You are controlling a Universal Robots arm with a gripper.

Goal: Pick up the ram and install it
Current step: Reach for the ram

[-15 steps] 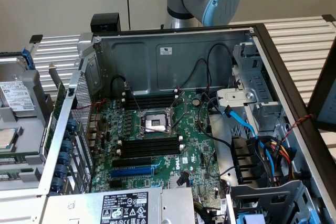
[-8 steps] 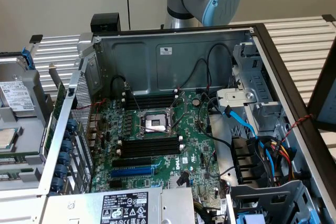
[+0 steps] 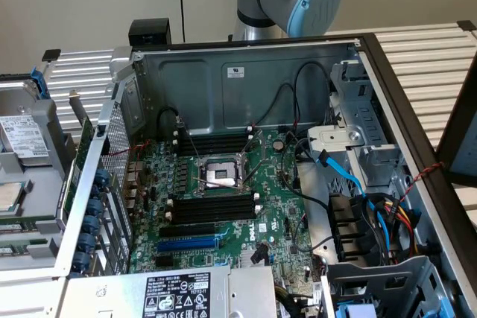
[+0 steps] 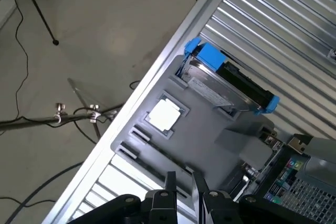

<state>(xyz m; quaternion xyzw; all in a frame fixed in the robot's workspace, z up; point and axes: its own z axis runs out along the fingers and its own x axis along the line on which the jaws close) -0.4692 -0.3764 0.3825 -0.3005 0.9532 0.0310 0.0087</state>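
Hovering over a grey tray (image 4: 207,127), the gripper (image 4: 182,182) has its two thin fingers close together with nothing between them. The tray lies on a ribbed table (image 4: 294,35) and holds a hard drive (image 4: 226,80) in blue brackets and a white square chip (image 4: 164,115). Long grooves (image 4: 137,135) in the tray run close to the fingers. In the exterior view the tray sits at the exterior view's left of an open computer case (image 3: 246,72), where black slots (image 3: 212,210) lie beside the processor socket (image 3: 221,174). Whether the pale strip (image 3: 21,248) in the tray is the ram, I cannot tell.
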